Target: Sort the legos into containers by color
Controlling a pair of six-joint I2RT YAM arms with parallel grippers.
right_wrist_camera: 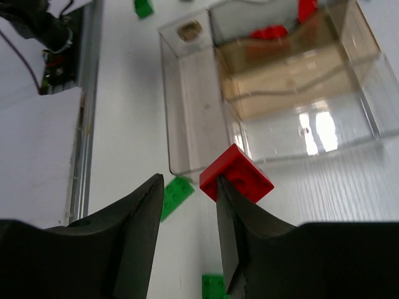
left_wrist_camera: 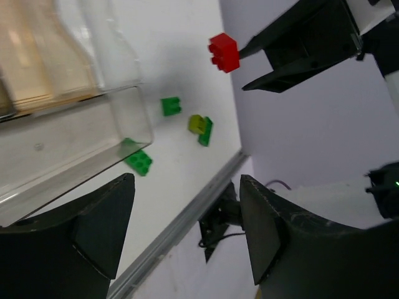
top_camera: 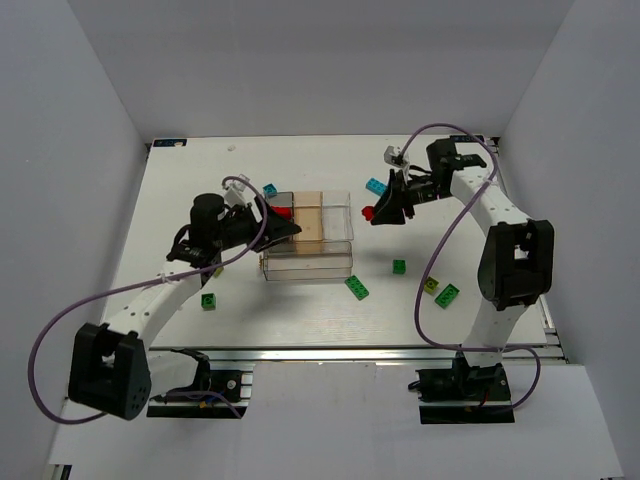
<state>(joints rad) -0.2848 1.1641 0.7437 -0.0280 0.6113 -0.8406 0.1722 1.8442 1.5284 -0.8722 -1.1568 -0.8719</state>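
My right gripper hangs above the table just right of the clear divided container. Its jaws stand apart, and a red brick clings to the tip of one finger; the same brick shows in the top view and the left wrist view. Red bricks lie in a far compartment. My left gripper is open and empty at the container's left side. Green bricks, cyan bricks and a lime brick lie loose on the table.
A green brick lies beside the lime one, near the right arm's base. The table's metal front rail runs along the near edge. White walls close in the left, right and back sides.
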